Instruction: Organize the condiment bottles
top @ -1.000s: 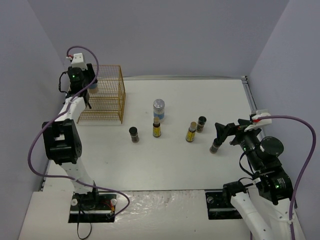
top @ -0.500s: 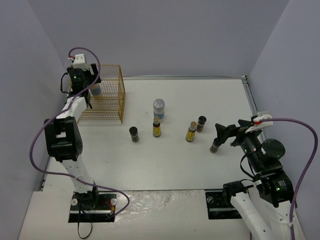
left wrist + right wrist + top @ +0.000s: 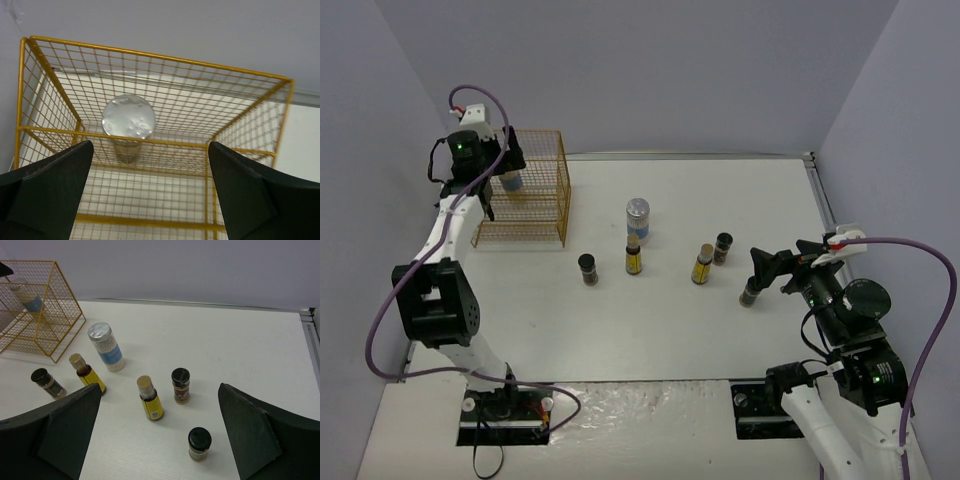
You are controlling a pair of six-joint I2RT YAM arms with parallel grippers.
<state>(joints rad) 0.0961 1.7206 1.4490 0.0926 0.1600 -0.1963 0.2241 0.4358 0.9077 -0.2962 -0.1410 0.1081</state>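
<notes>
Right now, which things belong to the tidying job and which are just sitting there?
For the job:
two blue-labelled jars
two yellow-labelled bottles
three black-lidded jars
gold wire rack

Just there:
table

Inventory for you, non-task items only:
1. Table: white and flat, with a metal strip (image 3: pixel 820 195) along its right edge.
2. Walls: plain, pale lilac-grey, on three sides.
</notes>
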